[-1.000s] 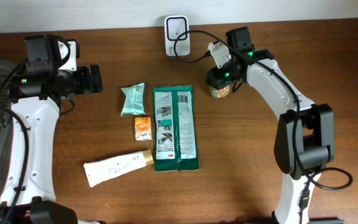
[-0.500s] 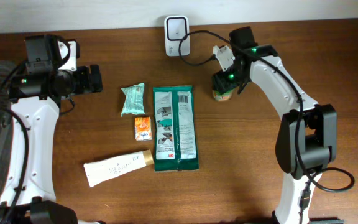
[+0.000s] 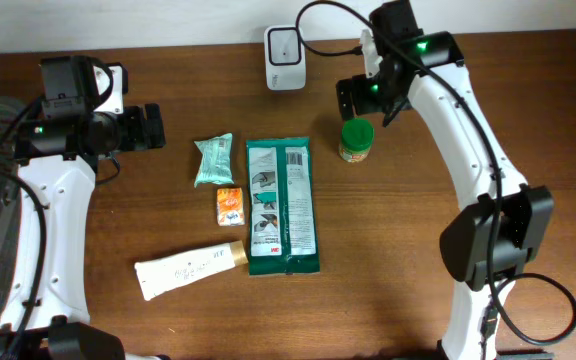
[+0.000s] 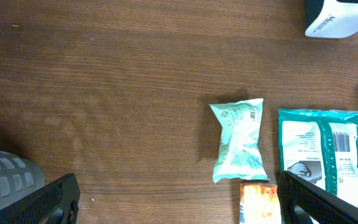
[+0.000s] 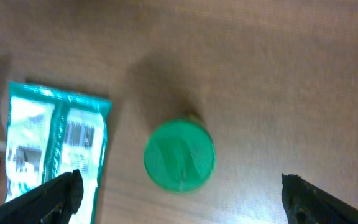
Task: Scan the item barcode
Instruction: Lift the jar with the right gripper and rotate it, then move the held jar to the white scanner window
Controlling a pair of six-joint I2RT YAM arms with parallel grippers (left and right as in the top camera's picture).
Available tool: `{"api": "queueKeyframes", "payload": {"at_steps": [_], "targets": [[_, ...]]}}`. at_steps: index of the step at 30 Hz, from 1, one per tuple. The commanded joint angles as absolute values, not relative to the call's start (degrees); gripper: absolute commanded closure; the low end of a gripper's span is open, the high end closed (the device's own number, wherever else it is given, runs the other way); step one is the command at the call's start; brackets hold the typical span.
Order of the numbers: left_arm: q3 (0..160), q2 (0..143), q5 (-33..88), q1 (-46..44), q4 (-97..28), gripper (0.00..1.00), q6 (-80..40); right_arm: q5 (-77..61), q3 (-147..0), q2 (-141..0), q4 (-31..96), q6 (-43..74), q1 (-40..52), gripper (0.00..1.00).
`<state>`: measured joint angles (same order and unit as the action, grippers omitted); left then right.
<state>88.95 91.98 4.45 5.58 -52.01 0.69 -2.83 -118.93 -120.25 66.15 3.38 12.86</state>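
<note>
Going left to right: the left gripper (image 3: 154,128) hangs at the far left with its jaws wide and nothing in them, well away from everything. Next come a white tube, a mint pouch (image 3: 213,160), an orange packet (image 3: 230,205) and the big green wipes pack (image 3: 283,205), all lying flat on the worktop (image 3: 388,260). The white scanner (image 3: 283,45) sits at the back edge.

The bit that matters, I think, is the green-lidded jar (image 3: 356,140). It stands upright on the worktop, right of the wipes pack and forward-right of the scanner. The right gripper (image 3: 358,98) hovers just above it, jaws spread wide and not touching it. The jar's long axis points straight up at the wrist camera, so any regrasp would be a straight drop, and the right arm is way closer than the left.

The right wrist view only gives you the round lid, no label at all. Overhead shows a sliver of the jar's side, but I can't make out a barcode. The left wrist view shows barcodes on the pouch and wipes pack, but no jar.
</note>
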Motion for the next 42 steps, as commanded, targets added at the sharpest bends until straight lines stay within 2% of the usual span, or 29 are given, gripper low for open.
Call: {"api": "queueKeyframes", "payload": {"at_steps": [1, 6, 9, 13, 21, 22, 25, 26, 27, 30, 33, 36, 39, 42], "targets": [[89.23, 91.70, 4.67, 5.80, -51.92, 0.01, 1.76, -1.83, -119.02, -124.09, 63.61, 4.34, 13.58, 0.00], [89.23, 91.70, 4.67, 5.80, -51.92, 0.01, 1.76, -2.81, -119.02, -131.85, 65.23, 5.02, 13.50, 0.04], [89.23, 91.70, 4.67, 5.80, -51.92, 0.01, 1.76, -2.79, -119.00, -132.53, 67.26, 3.73, 13.45, 0.10], [89.23, 91.70, 4.67, 5.80, -51.92, 0.01, 1.76, -2.98, -117.80, -132.55, 67.46, 0.64, 13.50, 0.12], [89.23, 91.70, 4.67, 5.80, -51.92, 0.01, 1.76, -2.96, -113.47, -132.51, 60.62, 0.69, 13.47, 0.19], [89.23, 91.70, 4.67, 5.80, -51.92, 0.01, 1.76, -3.01, -113.47, -132.51, 60.69, 0.71, 13.50, 0.22], [89.23, 91.70, 4.67, 5.80, -51.92, 0.01, 1.76, -2.96, -113.47, -132.51, 62.13, 0.69, 13.50, 0.41], [89.23, 91.70, 4.67, 5.80, -51.92, 0.01, 1.76, -2.96, -113.47, -132.46, 62.92, 0.71, 13.47, 0.51], [89.23, 91.70, 4.67, 5.80, -51.92, 0.01, 1.76, -3.46, -114.43, -132.31, 64.25, 0.69, 13.43, 0.55], [89.23, 91.70, 4.67, 5.80, -51.92, 0.01, 1.76, -10.59, -121.58, -131.48, 71.66, -2.48, 13.50, 0.56], [89.23, 91.70, 4.67, 5.80, -51.92, 0.01, 1.76, -35.99, -133.93, -131.22, 83.64, -18.94, 13.50, 0.56], [89.23, 91.70, 4.67, 5.80, -51.92, 0.01, 1.76, -53.93, -139.90, -131.20, 90.87, -34.46, 13.50, 0.56], [89.23, 91.70, 4.67, 5.80, -51.92, 0.01, 1.76, -64.49, -141.38, -131.17, 97.34, -47.99, 13.50, 0.56], [89.23, 91.70, 4.67, 5.80, -51.92, 0.01, 1.76, -68.36, -141.40, -131.17, 97.32, -50.72, 13.56, 0.58]]}}
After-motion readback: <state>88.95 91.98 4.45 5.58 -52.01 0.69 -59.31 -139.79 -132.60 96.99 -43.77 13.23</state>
